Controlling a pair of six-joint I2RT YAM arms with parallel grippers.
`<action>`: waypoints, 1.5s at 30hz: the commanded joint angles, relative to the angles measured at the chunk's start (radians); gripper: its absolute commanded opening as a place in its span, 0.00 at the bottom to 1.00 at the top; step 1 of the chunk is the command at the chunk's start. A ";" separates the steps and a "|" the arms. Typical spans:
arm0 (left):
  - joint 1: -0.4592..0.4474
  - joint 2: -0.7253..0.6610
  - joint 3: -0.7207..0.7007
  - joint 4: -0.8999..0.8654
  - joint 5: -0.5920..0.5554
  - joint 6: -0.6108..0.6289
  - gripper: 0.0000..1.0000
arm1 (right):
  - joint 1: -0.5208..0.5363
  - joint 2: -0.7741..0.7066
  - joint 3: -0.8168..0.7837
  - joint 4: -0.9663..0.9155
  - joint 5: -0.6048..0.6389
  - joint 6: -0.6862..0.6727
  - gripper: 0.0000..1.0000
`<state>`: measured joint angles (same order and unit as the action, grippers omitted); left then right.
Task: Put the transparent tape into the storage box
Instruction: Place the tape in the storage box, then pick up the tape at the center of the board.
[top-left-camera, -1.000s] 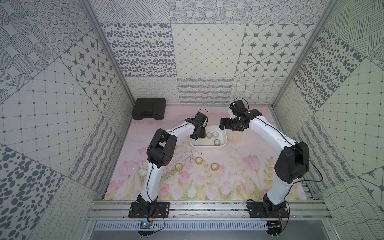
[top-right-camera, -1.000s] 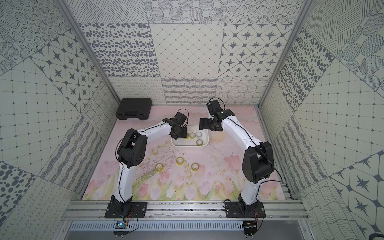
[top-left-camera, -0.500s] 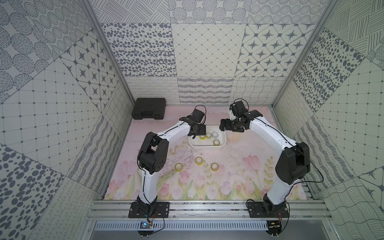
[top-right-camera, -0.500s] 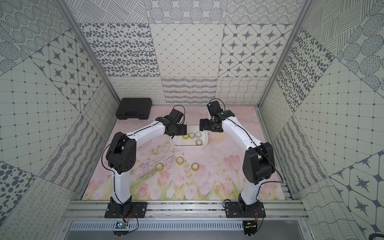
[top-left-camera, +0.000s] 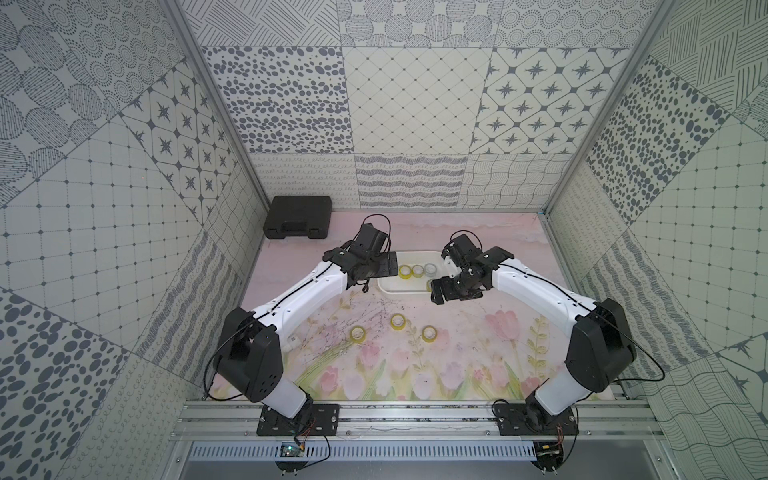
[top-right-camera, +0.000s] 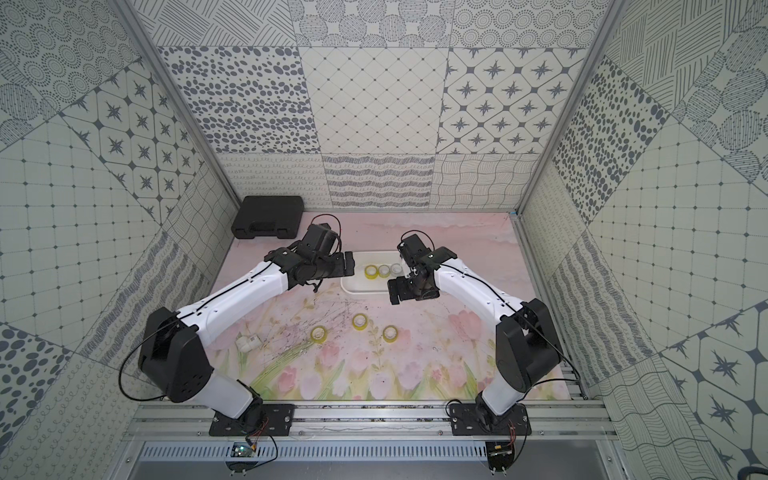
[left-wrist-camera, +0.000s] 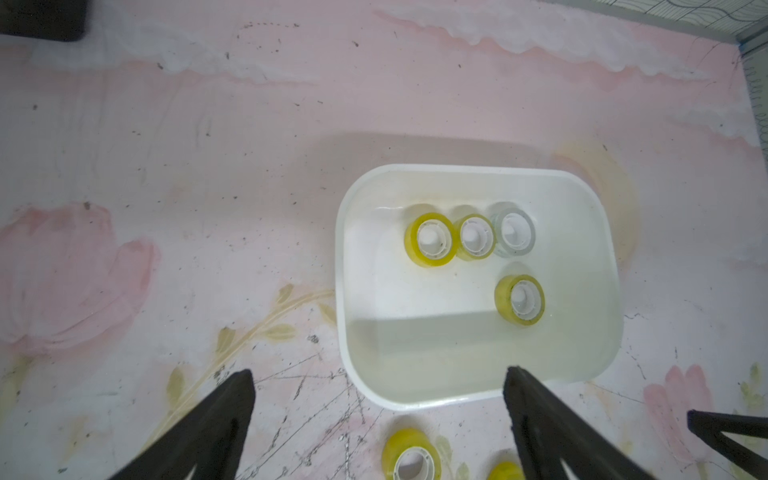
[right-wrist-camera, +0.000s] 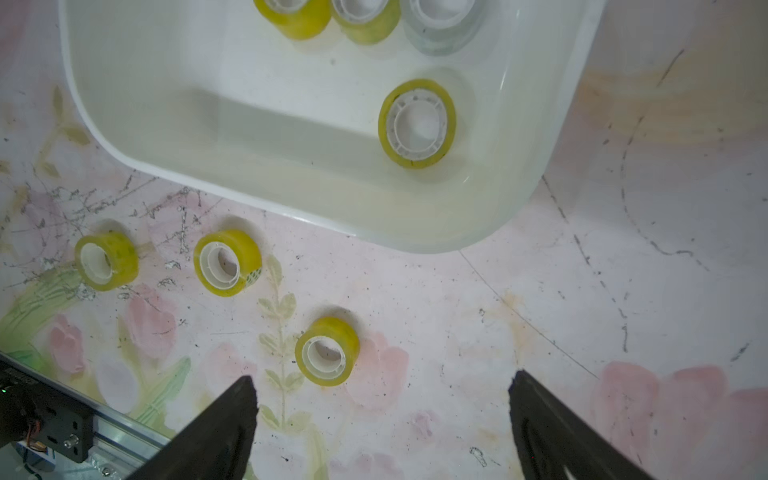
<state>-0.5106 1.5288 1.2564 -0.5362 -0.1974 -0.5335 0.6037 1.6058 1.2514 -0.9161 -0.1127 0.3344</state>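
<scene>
The storage box (top-left-camera: 386, 286) (top-right-camera: 347, 286) is a white tub at the back middle of the flowered mat. Inside it lie several transparent tape rings: three yellow ones (left-wrist-camera: 430, 240) (left-wrist-camera: 475, 237) (left-wrist-camera: 520, 299) and a greyish one (left-wrist-camera: 512, 233). Three more yellow rings (top-left-camera: 357, 333) (top-left-camera: 398, 321) (top-left-camera: 428, 333) lie on the mat in front of the tub. My left gripper (top-left-camera: 390, 265) (left-wrist-camera: 378, 372) hangs open and empty at the tub's left end. My right gripper (top-left-camera: 438, 291) (right-wrist-camera: 382, 377) is open and empty above the tub's front right corner, near one loose ring (right-wrist-camera: 327, 351).
A black hard case (top-left-camera: 298, 217) sits in the back left corner. A small white piece (top-right-camera: 248, 343) lies on the mat by the left arm. Patterned walls close in three sides, and a metal rail (top-left-camera: 415, 415) runs along the front.
My left gripper has opened and let a yellow ring drop into the tub, then drawn back toward the tub's left end. My right gripper has shifted a little toward the front, still open.
</scene>
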 joint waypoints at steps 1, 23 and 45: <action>-0.004 -0.125 -0.119 -0.081 -0.086 -0.080 0.99 | 0.047 -0.026 -0.060 0.045 -0.019 0.024 0.96; -0.006 -0.193 -0.220 -0.122 -0.092 -0.135 0.99 | 0.175 0.078 -0.219 0.211 0.036 0.059 0.67; -0.006 -0.262 -0.251 -0.118 -0.149 -0.136 0.99 | 0.177 0.089 -0.249 0.253 0.072 0.066 0.00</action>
<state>-0.5144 1.2873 1.0164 -0.6403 -0.3031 -0.6544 0.7750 1.7168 1.0210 -0.6712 -0.0544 0.3946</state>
